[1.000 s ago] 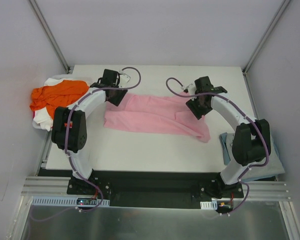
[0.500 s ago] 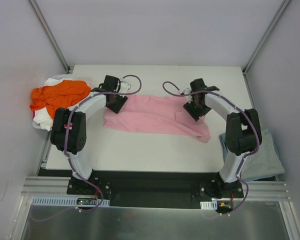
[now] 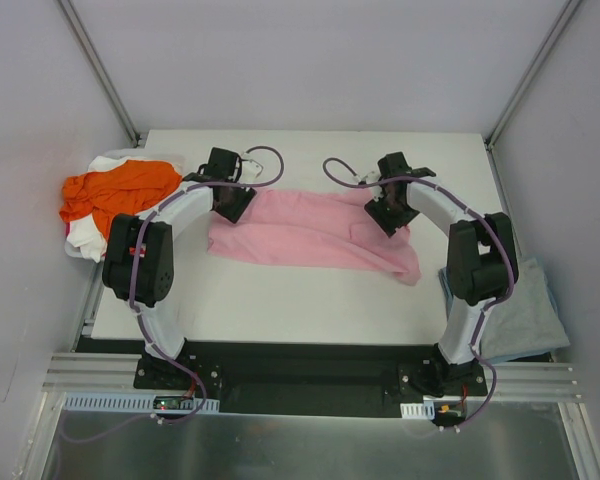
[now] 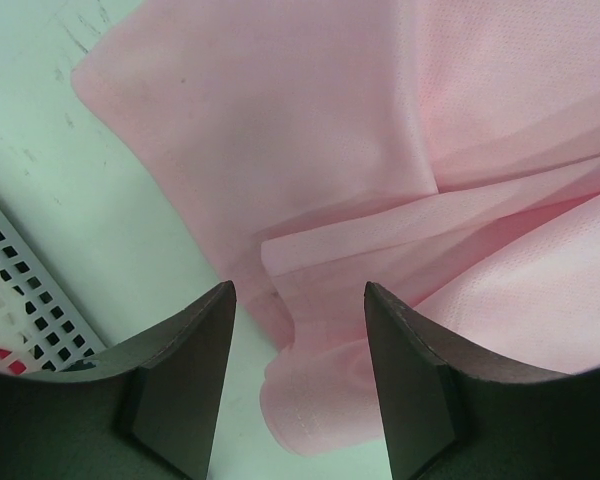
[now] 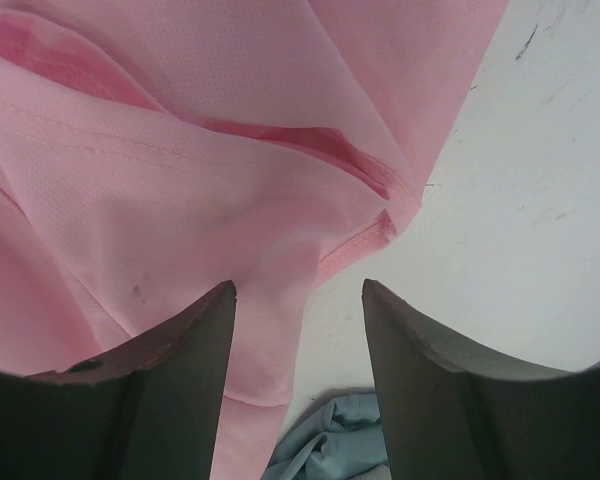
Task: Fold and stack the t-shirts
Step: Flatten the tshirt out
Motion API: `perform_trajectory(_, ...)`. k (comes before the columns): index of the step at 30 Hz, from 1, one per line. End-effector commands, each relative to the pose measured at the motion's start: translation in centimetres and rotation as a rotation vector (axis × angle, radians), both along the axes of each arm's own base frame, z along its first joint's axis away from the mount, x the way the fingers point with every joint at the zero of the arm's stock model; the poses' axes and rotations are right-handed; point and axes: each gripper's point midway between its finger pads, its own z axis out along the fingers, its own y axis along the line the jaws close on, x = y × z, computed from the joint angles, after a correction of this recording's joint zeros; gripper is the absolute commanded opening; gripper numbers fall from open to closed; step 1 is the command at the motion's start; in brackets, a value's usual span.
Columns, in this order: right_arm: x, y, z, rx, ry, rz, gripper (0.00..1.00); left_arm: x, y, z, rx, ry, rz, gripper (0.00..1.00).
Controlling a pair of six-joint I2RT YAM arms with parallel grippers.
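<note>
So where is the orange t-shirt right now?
In the top view the orange t-shirt lies crumpled at the table's left edge, on a white t-shirt, left of the left arm and apart from the pink t-shirt.

Open table [image 3: 310, 300] nearer and beyond pink t-shirt [image 3: 300, 232], orange t-shirt [image 3: 115, 190] heaped at left edge, grey-blue t-shirt [image 3: 528, 318] right

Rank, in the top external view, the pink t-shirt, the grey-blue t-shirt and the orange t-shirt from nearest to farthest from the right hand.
1. pink t-shirt: spread at the centre, directly under the right hand.
2. grey-blue t-shirt: near right corner, beside the right arm.
3. orange t-shirt: far left side.
</note>
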Motion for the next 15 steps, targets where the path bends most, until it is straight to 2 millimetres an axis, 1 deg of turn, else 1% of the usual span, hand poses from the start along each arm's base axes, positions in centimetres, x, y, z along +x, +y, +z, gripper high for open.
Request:
perform_trajectory(1,-0.3,0.6,-0.2,0.019,0.013,0.015,0.57,-0.2,-0.4,-0.1,-0.005,0.007,-0.009,0.54)
perform_trajectory(11,-1.4,0.6,-2.1,0.022,0.063,0.023,0.57,-0.9,-0.2,-1.0,0.004,0.028,-0.010,0.55)
perform_trajectory(15,-1.3,0.5,-2.4,0.016,0.065,0.024,0.57,-1.1,-0.1,-1.4,0.012,0.033,-0.012,0.55)
